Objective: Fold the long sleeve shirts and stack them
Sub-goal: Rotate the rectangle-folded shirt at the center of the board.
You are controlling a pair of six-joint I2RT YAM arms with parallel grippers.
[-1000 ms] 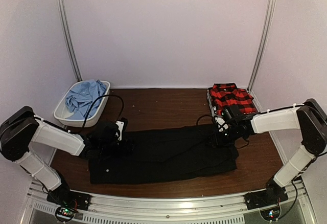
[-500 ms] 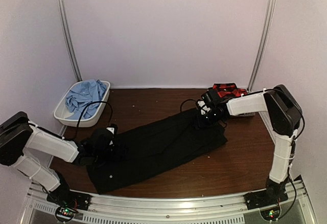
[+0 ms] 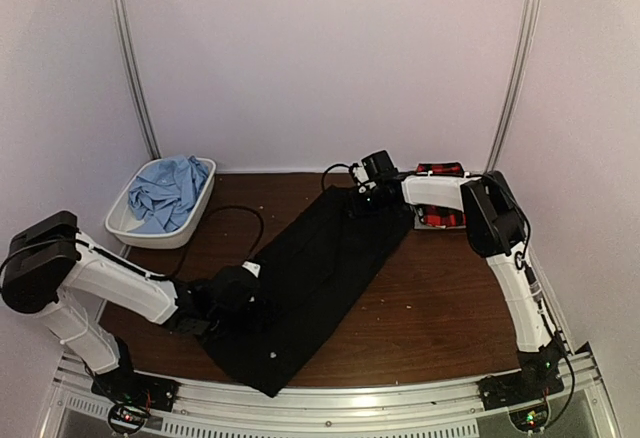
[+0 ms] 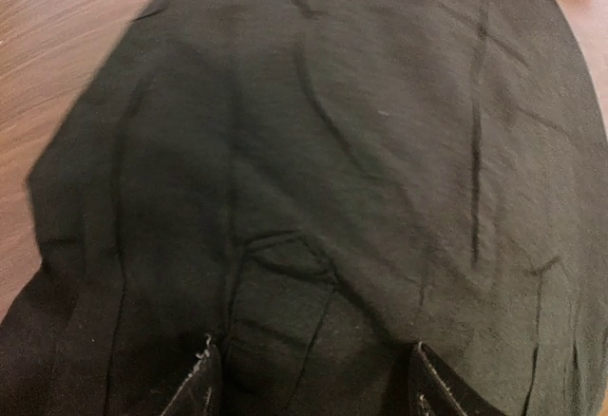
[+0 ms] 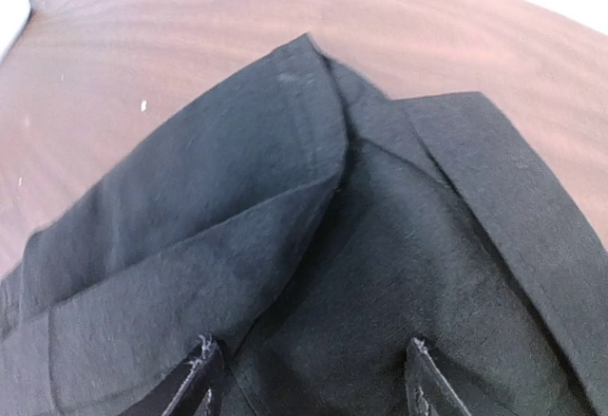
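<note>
This is a robotics lab test cell. Plain pale walls (image 3: pixel 320 58) and aluminium posts (image 3: pixel 130 58) box in a brown wooden bench (image 3: pixel 440 298). A white left arm (image 3: pixel 115 283) and right arm (image 3: pixel 515 278) are bolted to a slotted aluminium rail (image 3: pixel 330 398).

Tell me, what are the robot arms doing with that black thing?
They are folding shirts. The black shirt lies slanted across the table, with the left tool on its near end and the right tool on its far end, both with fingers apart. A red plaid shirt sits at the far right, and a blue shirt waits in a white tub.
</note>
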